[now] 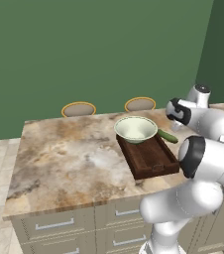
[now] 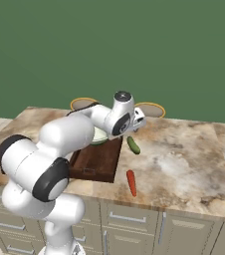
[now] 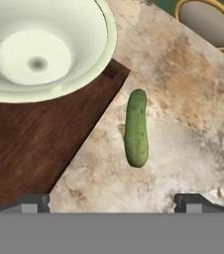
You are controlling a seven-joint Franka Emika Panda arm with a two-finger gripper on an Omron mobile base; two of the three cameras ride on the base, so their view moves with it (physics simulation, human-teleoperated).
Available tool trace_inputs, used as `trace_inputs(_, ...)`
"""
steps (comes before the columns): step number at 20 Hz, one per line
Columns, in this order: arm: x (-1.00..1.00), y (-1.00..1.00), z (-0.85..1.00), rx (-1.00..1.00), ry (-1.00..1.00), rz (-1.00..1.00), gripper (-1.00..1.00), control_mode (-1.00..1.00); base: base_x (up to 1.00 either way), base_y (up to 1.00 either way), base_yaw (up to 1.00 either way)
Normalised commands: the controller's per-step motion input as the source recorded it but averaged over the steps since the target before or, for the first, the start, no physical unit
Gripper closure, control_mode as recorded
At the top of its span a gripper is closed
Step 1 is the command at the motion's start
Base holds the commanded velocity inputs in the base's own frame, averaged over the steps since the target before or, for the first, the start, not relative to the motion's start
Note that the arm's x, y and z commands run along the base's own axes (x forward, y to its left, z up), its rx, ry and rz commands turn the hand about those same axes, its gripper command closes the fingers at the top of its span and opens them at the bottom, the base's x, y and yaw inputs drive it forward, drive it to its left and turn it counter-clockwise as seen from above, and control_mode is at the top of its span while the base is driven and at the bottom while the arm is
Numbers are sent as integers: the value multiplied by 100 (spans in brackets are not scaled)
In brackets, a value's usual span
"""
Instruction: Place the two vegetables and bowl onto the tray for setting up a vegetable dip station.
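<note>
Dark green cucumber (image 3: 136, 128): we log it lying flat on the marbled counter (image 1: 69, 158), just beside the tray's long edge and apart from it; from the right base view it (image 2: 133, 145) sits between the tray and the open stone to the right.

Orange-red carrot (image 2: 131, 183): we find it on the counter near the front edge, just off the tray's near right corner, well short of the cucumber.

Pale cream-green bowl (image 1: 136, 128): we record it resting upright on the far end of the tray, its rim overhanging the tray's sides; from the hand camera it (image 3: 39, 47) is empty, with a round flat bottom.

Dark brown wooden tray (image 1: 151, 159): rectangular, raised edges, a cut-out handle at the near end; its near half is bare. It (image 2: 97, 164) lies on the counter with its long axis running away from the base.

Gripper (image 3: 112, 202): we see both finger tips (image 3: 33, 202) set wide apart above the counter, nothing between them, the cucumber lying ahead of the gap.

Surroundings: two yellow-rimmed stool seats (image 1: 78, 108) behind the counter, grey drawers (image 1: 54, 224) below it, green wall (image 1: 94, 49) beyond.
</note>
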Motion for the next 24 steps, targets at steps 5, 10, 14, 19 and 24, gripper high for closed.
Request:
trace_inputs(5,7,-1,-5,0,0,15,-100,-100,0,0,0)
trace_inputs(10,8,0,-13,-1,0,13,-100,-100,0,0,0)
trace_inputs(14,7,0,-10,-3,0,10,-100,-100,0,0,0)
trace_inputs(19,2,5,-5,-4,0,8,-100,-100,0,0,0)
trace_inputs(24,0,14,-3,-6,0,5,-100,-100,0,0,0)
